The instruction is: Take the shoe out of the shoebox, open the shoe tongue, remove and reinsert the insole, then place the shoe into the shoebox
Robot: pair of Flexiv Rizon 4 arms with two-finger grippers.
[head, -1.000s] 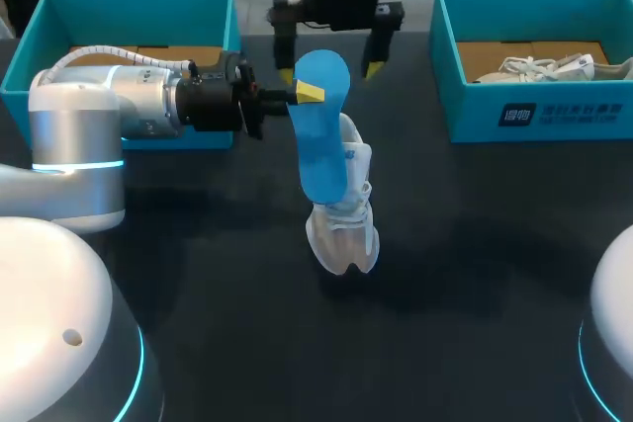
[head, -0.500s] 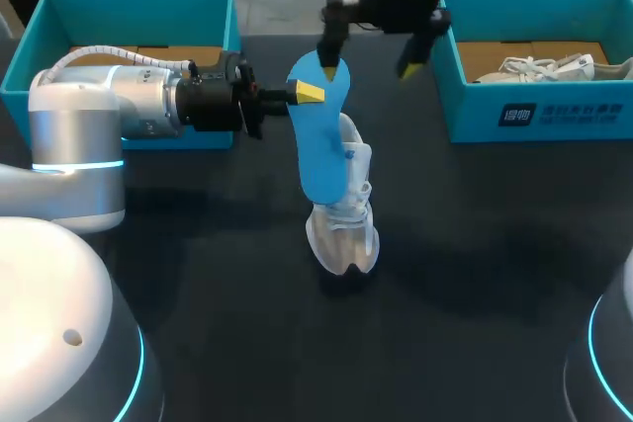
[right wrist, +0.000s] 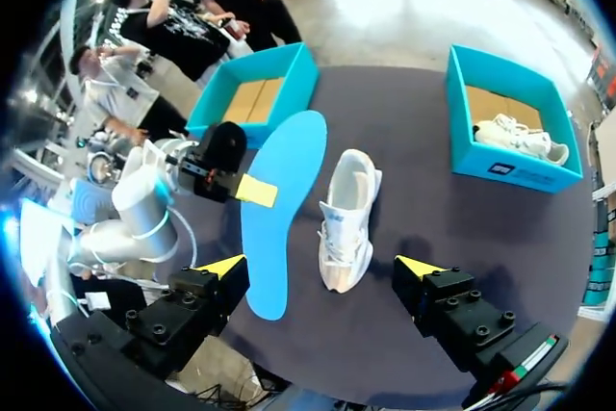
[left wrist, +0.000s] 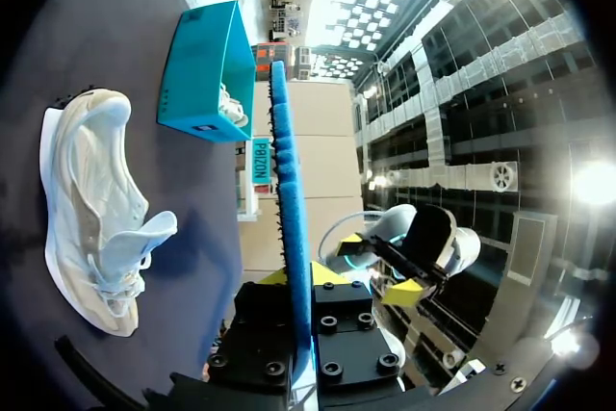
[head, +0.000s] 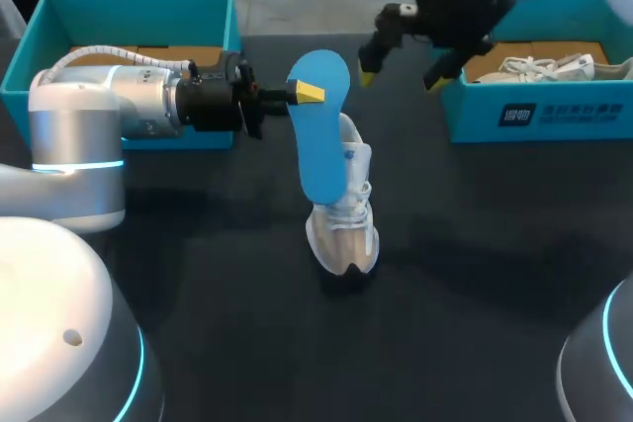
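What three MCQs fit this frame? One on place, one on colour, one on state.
1. Where is the insole?
A. Pinched in the left gripper
B. Pinched in the right gripper
C. Lying flat, let go

2. What colour is the insole?
A. White
B. Blue
C. Black

3. How is the right gripper?
A. Shut on the insole
B. Out of view
C. Open, holding nothing

Key:
1 A: the left gripper's yellow tips clamp it from both sides and it is held level.
2 B: it shows blue in every view.
3 C: its tips stand wide apart with nothing between them.
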